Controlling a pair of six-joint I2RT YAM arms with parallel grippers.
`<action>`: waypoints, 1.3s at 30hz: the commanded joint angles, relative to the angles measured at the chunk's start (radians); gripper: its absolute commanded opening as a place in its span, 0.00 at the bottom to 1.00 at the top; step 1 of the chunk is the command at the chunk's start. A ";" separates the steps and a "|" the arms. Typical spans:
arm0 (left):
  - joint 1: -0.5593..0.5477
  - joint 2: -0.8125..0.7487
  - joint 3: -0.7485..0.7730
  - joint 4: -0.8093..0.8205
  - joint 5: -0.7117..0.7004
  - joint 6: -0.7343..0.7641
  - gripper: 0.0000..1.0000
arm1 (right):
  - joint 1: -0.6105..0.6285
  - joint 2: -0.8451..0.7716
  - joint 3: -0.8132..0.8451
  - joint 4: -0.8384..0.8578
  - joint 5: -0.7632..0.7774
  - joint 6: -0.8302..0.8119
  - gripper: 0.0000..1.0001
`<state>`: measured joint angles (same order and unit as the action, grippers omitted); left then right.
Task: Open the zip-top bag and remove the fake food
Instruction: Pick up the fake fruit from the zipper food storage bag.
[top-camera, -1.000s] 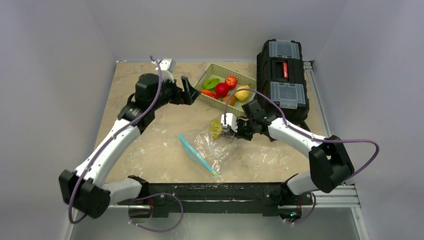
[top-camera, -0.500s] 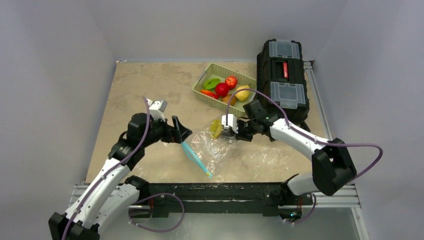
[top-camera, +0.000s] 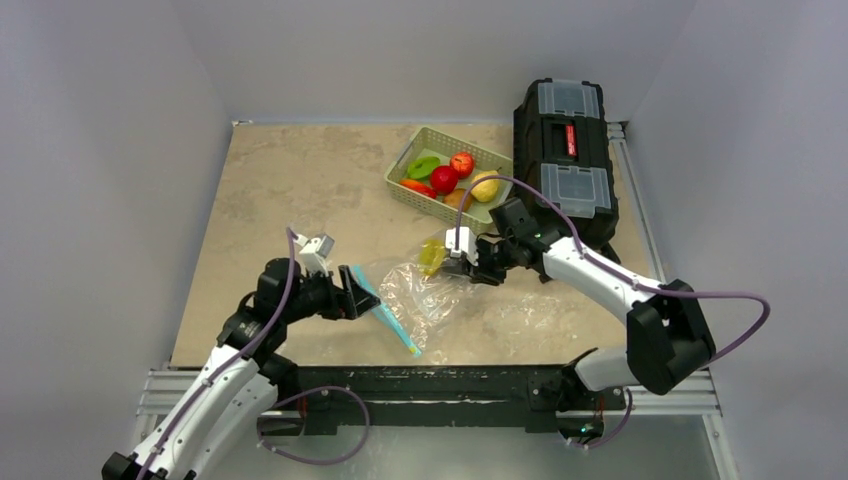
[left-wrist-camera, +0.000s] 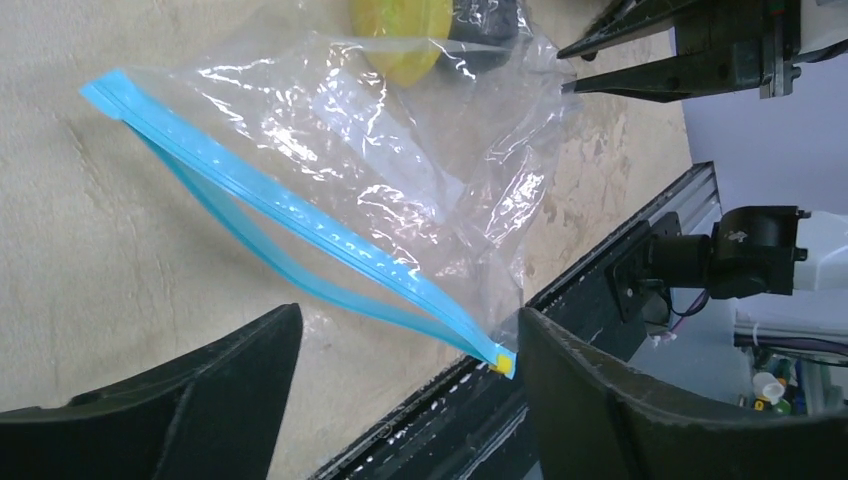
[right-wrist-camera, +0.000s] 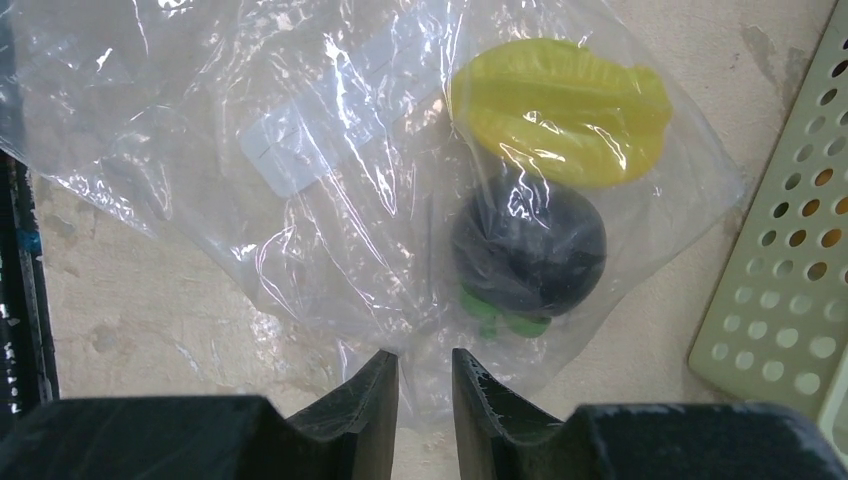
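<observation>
Clear crinkly plastic: one zip-top bag (top-camera: 425, 298) lies on the table (top-camera: 300, 180) between the two pincers. The left pincer (left-wrist-camera: 408, 312) is spread wide and grasps nothing. The bag's single teal-blue zip strip (left-wrist-camera: 300, 215) runs slantwise just ahead of its two fingertips. The strip's two halves stand parted along the middle and meet at both ends, so the mouth gapes. The strip's end with a small yellow tab lies close to one of those fingertips.

The right pincer (right-wrist-camera: 424, 358) stands at the bag's opposite, closed edge, its two fingers parted by only a narrow gap. The bag's film reaches into that gap, but I cannot tell whether the fingers touch it.

Two pieces of fake food (right-wrist-camera: 540, 200) sit inside the bag, just beyond the right pincer's tips. One is a dark purple round piece (right-wrist-camera: 528, 250) with a green stalk, nearest the tips. The other is a yellow ridged piece (right-wrist-camera: 560, 110), directly past the first and touching it.

Farther beyond the right pincer is one pale green basket (top-camera: 420, 200) holding more pieces. I count two red, one green and one yellow, plus orange ones whose number I cannot make out. One black toolbox (top-camera: 565, 150) stands just beside the basket, past the right arm
</observation>
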<state>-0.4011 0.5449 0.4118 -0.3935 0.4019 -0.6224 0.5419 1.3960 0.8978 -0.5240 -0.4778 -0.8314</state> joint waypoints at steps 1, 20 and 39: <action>-0.009 -0.039 -0.012 -0.026 0.034 -0.052 0.69 | -0.006 -0.031 0.016 -0.010 -0.049 -0.012 0.27; -0.162 0.236 -0.053 0.124 -0.213 -0.159 0.06 | -0.012 -0.062 0.033 -0.024 -0.119 0.000 0.33; -0.162 0.489 -0.146 0.766 -0.193 -0.203 0.44 | -0.014 0.133 0.271 -0.028 -0.023 0.081 0.41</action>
<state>-0.5591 1.0069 0.2798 0.1764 0.2070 -0.8116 0.5289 1.4166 1.0832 -0.5789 -0.6037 -0.8021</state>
